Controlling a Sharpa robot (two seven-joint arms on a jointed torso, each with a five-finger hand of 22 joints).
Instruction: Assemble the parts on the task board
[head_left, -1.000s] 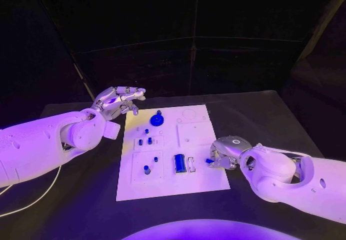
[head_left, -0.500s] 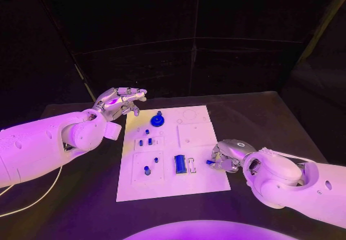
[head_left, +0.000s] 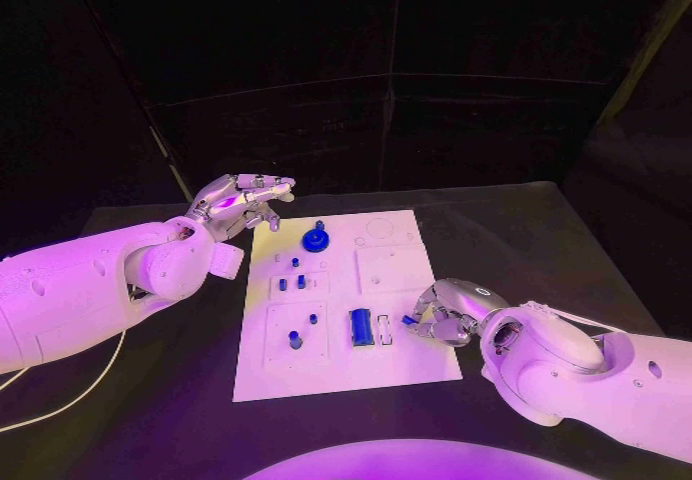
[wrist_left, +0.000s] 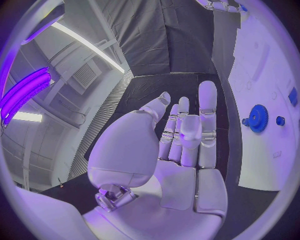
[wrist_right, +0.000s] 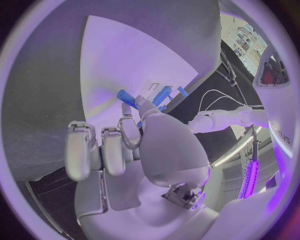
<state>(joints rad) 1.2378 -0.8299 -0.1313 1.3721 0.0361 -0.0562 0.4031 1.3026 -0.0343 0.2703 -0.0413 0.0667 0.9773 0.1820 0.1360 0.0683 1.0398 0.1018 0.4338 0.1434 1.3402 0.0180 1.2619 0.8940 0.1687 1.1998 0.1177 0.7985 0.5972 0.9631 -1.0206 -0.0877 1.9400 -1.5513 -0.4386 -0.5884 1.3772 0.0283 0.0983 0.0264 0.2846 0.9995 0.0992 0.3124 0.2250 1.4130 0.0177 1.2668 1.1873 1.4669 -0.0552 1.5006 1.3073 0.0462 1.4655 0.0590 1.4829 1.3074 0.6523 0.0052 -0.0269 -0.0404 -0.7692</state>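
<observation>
The white task board (head_left: 397, 362) lies in the middle of the black table. On it I see a blue gear (head_left: 315, 240), a long blue block (head_left: 361, 326) and several small blue pegs (head_left: 294, 340). My right hand (head_left: 450, 308) hovers at the board's right edge and pinches a small blue part (head_left: 411, 320) between thumb and a finger. In the right wrist view this blue part (wrist_right: 127, 96) sticks out at the fingertips above the board (wrist_right: 119, 60). My left hand (head_left: 238, 200) is raised beside the board's far left corner, fingers spread and holding nothing. The left wrist view shows the hand (wrist_left: 181, 145) and the gear (wrist_left: 257, 118).
Black table (head_left: 159, 400) surrounds the board, with dark curtains behind it. A white cable (head_left: 65, 405) trails on the table under my left arm. An empty slot (head_left: 384, 328) lies just right of the long blue block.
My right hand has edged slightly left over the board's right edge, carrying the small blue part. My left hand has stayed in place.
</observation>
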